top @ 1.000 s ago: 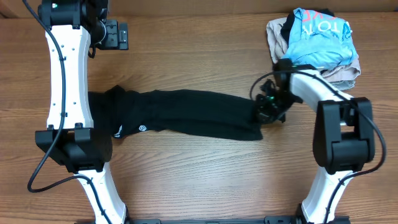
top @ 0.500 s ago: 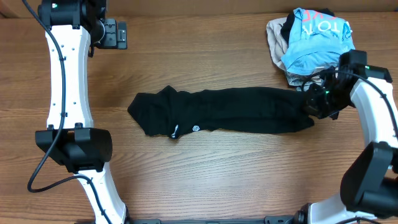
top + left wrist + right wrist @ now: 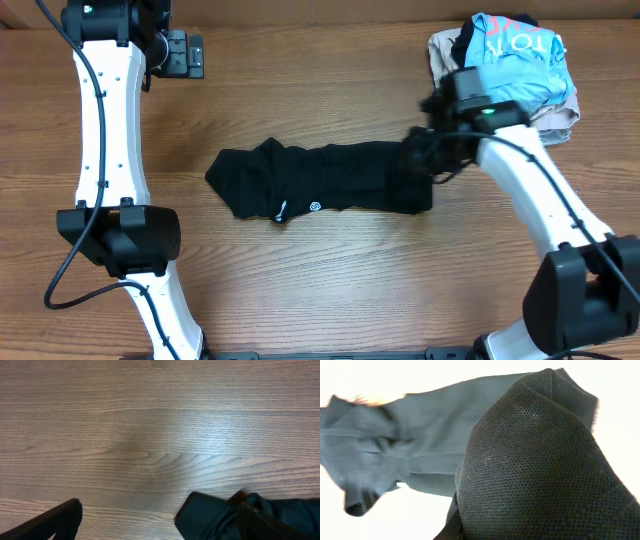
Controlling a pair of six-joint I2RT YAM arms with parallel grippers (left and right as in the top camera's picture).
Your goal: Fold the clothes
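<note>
Surface: brown wood-grain table (image 3: 330, 290), matte, with a soft glare patch in the left wrist view. Only the tabletop shows; the room is out of frame.

Black garment (image 3: 320, 185): limp and bunched into a long band across the middle of the table. Its left end is lumpy and folded over. Its right end is gathered at the right gripper (image 3: 428, 160). Fabric fills the right wrist view: fine mesh weave on a raised fold, a smoother panel behind, background blown out white.

Markings: small round white logo (image 3: 313, 207) near the band's edge on the arm-base side, with a smaller pale mark just left of it; neither is legible. Far right corner: light blue shirt (image 3: 510, 65) on top of beige garments (image 3: 445, 60). The blue carries white capitals; "TO" is readable, the rest lost in folds.

Right gripper: at the garment's right end, motion-blurred, fingers hidden by cloth; cannot tell whether clamped or let go.

Left gripper (image 3: 185, 55): far left corner, jaws spread wide, nothing between them
</note>
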